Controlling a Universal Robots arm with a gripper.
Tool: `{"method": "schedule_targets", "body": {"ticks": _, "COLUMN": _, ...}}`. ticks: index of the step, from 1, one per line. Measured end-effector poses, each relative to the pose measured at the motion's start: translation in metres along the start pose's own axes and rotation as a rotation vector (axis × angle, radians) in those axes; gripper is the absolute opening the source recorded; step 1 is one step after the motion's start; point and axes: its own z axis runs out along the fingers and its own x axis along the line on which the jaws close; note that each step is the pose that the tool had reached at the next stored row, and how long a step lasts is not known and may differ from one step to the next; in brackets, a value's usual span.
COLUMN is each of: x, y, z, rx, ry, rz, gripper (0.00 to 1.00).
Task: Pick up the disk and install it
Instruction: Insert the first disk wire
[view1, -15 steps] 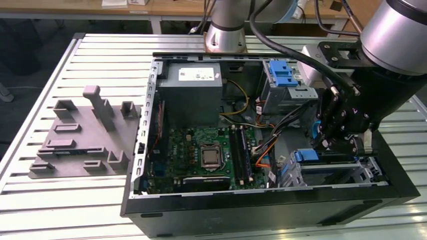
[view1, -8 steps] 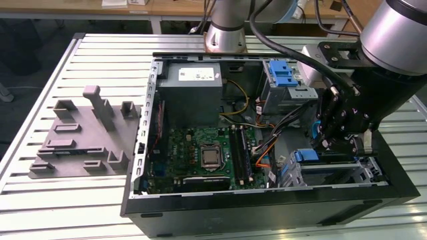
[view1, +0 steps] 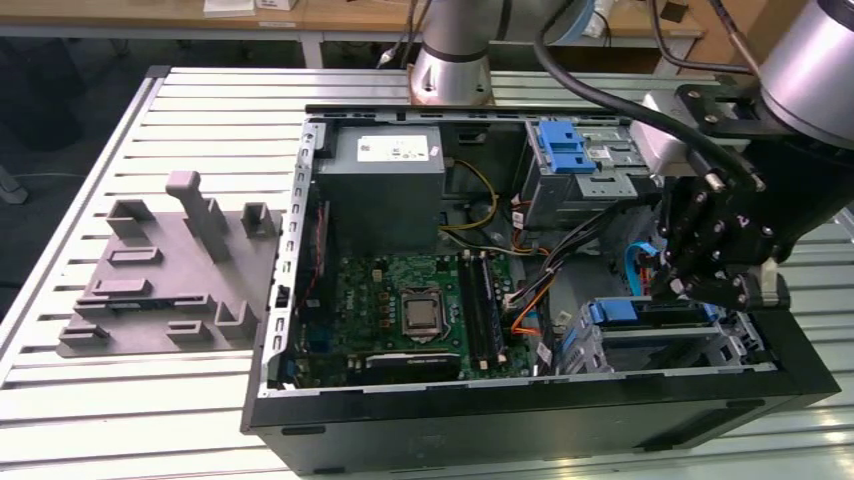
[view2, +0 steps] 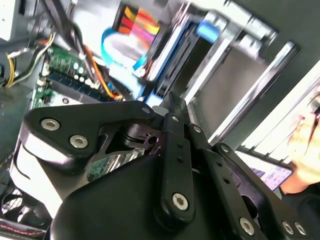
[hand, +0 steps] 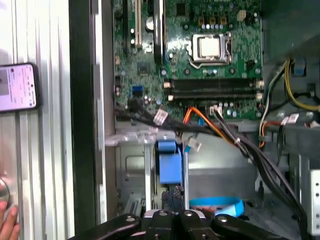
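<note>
1. I see a black computer tower case (view1: 534, 415) lying open on the slatted silver metal table (view1: 120, 400). Its green motherboard (view1: 414, 310) faces up.
2. The disk (view1: 654, 312), a flat drive with blue plastic rails, sits in the metal drive cage in the near corner of the case, on the exterior view's right. In the first wrist view its blue end (hand: 169, 165) stands in the cage slot.
3. The black two-fingered gripper (view1: 674, 292) hangs directly over that cage, just above the disk. I cannot tell whether it touches it.
4. In both wrist views the gripper (view2: 171, 102) (hand: 174, 216) has its fingertips drawn together, and I see nothing between them.
5. A grey moulded plastic holder (view1: 160, 270) lies on the table on the exterior view's left, well apart from the gripper.
6. A large grey metal box with a white sticker (view1: 387, 185) sits at the far end of the case.
7. In the first wrist view, a phone (hand: 17, 87) and a person's hand (hand: 7, 220) rest on the table beside the case.
</note>
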Motion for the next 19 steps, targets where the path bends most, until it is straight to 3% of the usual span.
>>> {"method": "schedule_targets", "body": {"ticks": 5, "x": -0.001, "y": -0.0208, "z": -0.0001, "rx": 0.0, "ry": 0.0, "rz": 0.0, "gripper": 0.11}}
{"method": "schedule_targets", "body": {"ticks": 10, "x": -0.003, "y": -0.024, "z": -0.0028, "rx": 0.0041, "ry": -0.0001, "rz": 0.0, "gripper": 0.11}}
{"method": "schedule_targets", "body": {"ticks": 13, "x": -0.0055, "y": -0.0241, "z": -0.0053, "rx": 0.0158, "ry": -0.0008, "rz": 0.0, "gripper": 0.11}}
{"method": "schedule_targets", "body": {"ticks": 19, "x": -0.0177, "y": -0.0236, "z": -0.0068, "rx": 0.0497, "ry": -0.0024, "rz": 0.002, "gripper": 0.11}}
